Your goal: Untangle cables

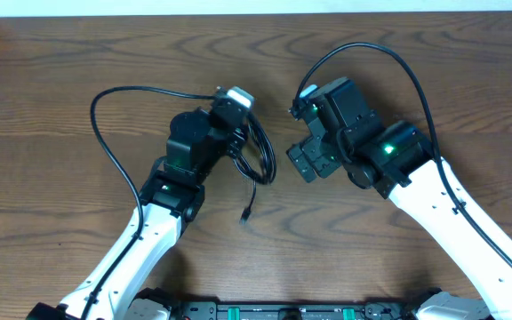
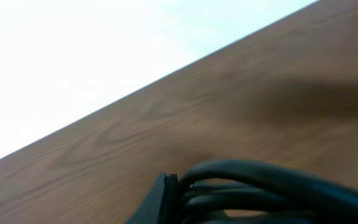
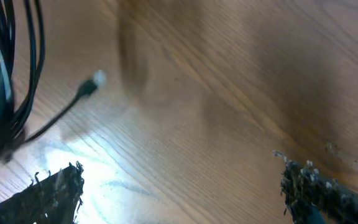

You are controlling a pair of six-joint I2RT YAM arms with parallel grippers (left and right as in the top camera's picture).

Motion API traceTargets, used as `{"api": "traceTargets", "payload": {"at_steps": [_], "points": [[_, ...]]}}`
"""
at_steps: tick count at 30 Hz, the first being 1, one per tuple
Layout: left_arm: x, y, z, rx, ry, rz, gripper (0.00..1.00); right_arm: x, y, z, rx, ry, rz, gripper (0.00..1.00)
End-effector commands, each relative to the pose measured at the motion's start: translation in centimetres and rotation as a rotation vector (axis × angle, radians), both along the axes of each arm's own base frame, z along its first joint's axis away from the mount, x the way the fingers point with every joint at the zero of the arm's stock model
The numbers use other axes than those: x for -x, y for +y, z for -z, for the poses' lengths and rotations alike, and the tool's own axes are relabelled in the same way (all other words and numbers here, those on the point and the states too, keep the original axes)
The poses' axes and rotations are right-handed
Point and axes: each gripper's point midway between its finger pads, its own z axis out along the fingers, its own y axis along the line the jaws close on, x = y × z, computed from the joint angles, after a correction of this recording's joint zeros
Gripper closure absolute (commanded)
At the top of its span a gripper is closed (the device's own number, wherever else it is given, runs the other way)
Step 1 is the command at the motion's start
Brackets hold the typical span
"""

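The brown wooden table (image 1: 43, 133) lies under both arms. The left gripper (image 1: 236, 120) appears closed on the bundle of thin black flexible cables (image 1: 260, 156). In its wrist view the strands (image 2: 260, 186) press directly against one finger, and the loops hang down from the fingers, so I judge that they are lifted. The right gripper (image 3: 179, 168) has its fingers wide apart with nothing between them. The bundle (image 3: 8, 81) is outside the gap, beyond its left finger. One loose strand ends in a small dark plug (image 3: 92, 84), ahead of that same finger. The cables should be very light, soft and limp. They will sag and slide, and hard pulling may tighten the knots. The free strand just behind the plug seems the best place to take hold.
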Motion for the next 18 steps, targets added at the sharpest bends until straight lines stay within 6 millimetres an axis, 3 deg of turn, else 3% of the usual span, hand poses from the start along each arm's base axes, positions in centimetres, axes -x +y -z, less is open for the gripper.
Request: {"api": "traceTargets", "payload": {"at_steps": [1,2,6,11,13,15,18], "points": [[-1.4,4.2,-0.6,-0.105,-0.042,-0.226,0.85,0.0,-0.2,-0.6,-0.014,-0.015,0.028,0.01],[-1.4,4.1,-0.6,-0.105,-0.042,-0.225,0.64,0.1,0.0,-0.6,-0.016,-0.014,0.024,0.01],[-1.3,4.1,-0.2,-0.111,-0.027,-0.222,0.28,1.0,1.4,-0.6,-0.039,0.002,-0.026,0.01],[-0.2,1.3,1.0,-0.072,0.034,-0.056,0.27,1.2,2.9,-1.0,-0.064,-0.019,-0.064,0.01],[-0.4,1.4,0.7,-0.068,0.019,-0.063,0.27,0.9,3.2,-0.6,-0.065,-0.016,-0.066,0.01],[-0.9,2.7,0.1,-0.079,-0.006,-0.126,0.27,0.6,3.5,0.6,-0.049,0.008,-0.062,0.01],[-1.9,7.4,-0.9,-0.127,-0.054,-0.352,0.27,-0.6,3.9,3.6,-0.003,0.052,-0.033,0.01]]}}
